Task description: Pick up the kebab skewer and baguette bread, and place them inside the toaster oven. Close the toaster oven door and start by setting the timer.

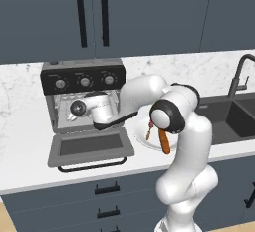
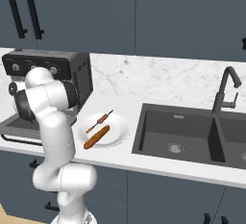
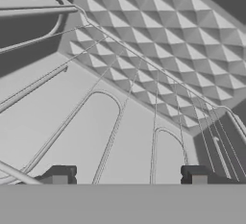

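Observation:
The toaster oven (image 1: 82,79) stands on the counter with its door (image 1: 92,147) dropped flat toward me. My gripper (image 3: 127,176) reaches into the oven cavity above the wire rack (image 3: 115,122). Its fingertips (image 3: 60,175) stand wide apart with nothing between them, so it is open. On a white plate (image 2: 117,131) to the right of the oven lie the thin kebab skewer (image 2: 99,120) and, nearer the counter's front, the thicker baguette bread (image 2: 96,137). In the left base view my forearm partly covers the skewer (image 1: 149,129) and the baguette (image 1: 164,141).
Three silver knobs (image 1: 84,81) sit on the oven's black top panel. A dark sink (image 2: 182,131) with a black faucet (image 2: 226,91) lies right of the plate. Dark cabinets hang above the counter and drawers run below its front edge.

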